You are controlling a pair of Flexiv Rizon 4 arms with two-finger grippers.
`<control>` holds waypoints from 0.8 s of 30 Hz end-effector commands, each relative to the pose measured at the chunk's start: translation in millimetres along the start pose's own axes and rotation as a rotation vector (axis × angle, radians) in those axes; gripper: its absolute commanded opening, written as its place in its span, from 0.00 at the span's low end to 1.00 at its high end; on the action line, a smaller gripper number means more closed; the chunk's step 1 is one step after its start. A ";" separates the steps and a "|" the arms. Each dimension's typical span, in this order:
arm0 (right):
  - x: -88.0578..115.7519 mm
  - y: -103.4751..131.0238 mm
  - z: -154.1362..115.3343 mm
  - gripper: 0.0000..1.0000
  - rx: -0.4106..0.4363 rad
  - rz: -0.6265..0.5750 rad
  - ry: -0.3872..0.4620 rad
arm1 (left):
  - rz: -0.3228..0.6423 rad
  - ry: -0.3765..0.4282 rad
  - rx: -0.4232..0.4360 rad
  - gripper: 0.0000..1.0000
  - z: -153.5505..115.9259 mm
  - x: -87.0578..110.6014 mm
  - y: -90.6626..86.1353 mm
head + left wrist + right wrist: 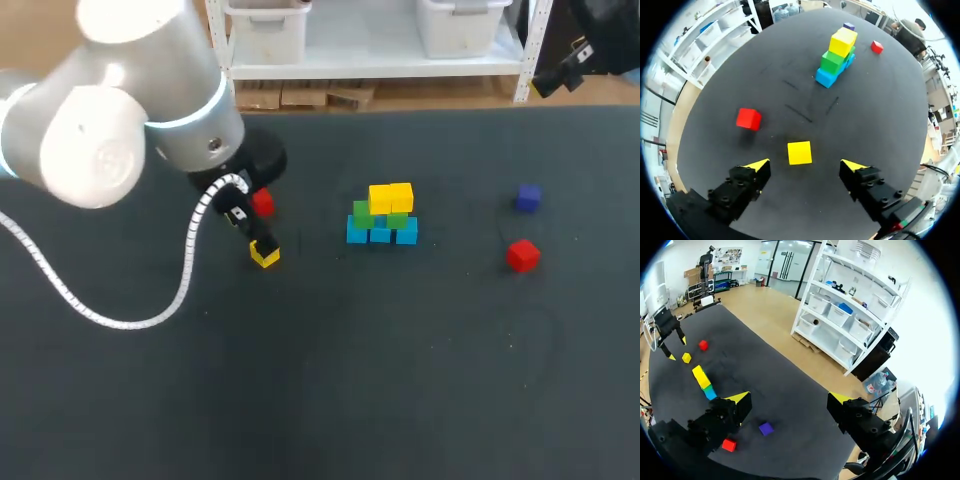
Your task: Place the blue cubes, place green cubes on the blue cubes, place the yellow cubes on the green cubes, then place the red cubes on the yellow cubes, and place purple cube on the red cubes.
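Yellow step in hand, I judge. My left hand [805, 165] hangs over the loose yellow cube [799, 152], fingers spread wide and released. The cube sits on the desk [350, 380] between and a bit ahead of the tips, touched by neither. One red cube [748, 119] lies just beside it, outside the fingers. The stack [381, 216] stands well apart toward the desk's middle: blue row at the bottom, green above, two yellows on top. The green at its left end looks bare in the head view, so that is likely the spot for this cube.

My right hand [788, 398] is high above the desk, open, grasping nothing. Under it are the purple cube [766, 428] and the second red cube [729, 445], both not yet stacked.

Next move calls for dropping the left hand straight down, centring the tips on two opposite faces, clenching, then carrying over without nudging the near red cube.
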State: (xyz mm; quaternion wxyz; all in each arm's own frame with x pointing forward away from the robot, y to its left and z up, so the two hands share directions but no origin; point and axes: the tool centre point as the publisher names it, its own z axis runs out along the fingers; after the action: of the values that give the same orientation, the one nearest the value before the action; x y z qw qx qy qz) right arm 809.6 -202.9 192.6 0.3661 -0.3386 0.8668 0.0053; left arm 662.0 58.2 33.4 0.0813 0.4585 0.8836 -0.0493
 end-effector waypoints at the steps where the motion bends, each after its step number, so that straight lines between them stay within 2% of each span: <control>1: 1.7 3.7 -1.6 1.00 0.027 0.002 -0.003 | 0.003 0.076 0.024 1.00 12.8 -13.3 7.2; 10: 1.7 3.7 -1.6 1.00 0.027 0.002 -0.003 | -0.021 0.117 0.049 1.00 25.2 -14.2 12.4; 12: 1.7 3.7 -1.6 1.00 0.027 0.002 -0.003 | -0.025 0.123 0.052 0.95 26.9 -13.9 12.2; 14: 1.7 3.7 -1.6 1.00 0.027 0.002 -0.003 | -0.030 0.129 0.052 0.95 27.6 -13.5 11.7; 18: 1.7 3.7 -1.6 1.00 0.027 0.002 -0.003 | -0.036 0.147 0.050 0.87 30.2 -12.5 10.5; 20: 1.7 3.7 -1.6 1.00 0.027 0.002 -0.003 | -0.034 0.158 0.049 0.82 31.2 -12.0 10.0; 22: 1.7 3.7 -1.6 1.00 0.027 0.002 -0.003 | -0.024 0.166 0.041 0.55 32.5 -11.5 9.5; 23: 1.7 3.7 -1.6 1.00 0.027 0.002 -0.003 | -0.024 0.165 0.040 0.49 32.8 -11.4 9.4; 24: 1.7 3.7 -1.6 1.00 0.027 0.002 -0.003 | -0.024 0.168 0.040 0.49 33.3 -11.2 9.3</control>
State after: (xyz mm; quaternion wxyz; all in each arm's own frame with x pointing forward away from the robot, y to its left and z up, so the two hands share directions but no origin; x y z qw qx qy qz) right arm 809.7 -202.8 192.6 0.3663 -0.3384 0.8668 0.0046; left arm 676.7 52.5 3.5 0.0028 0.4522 0.8913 -0.0330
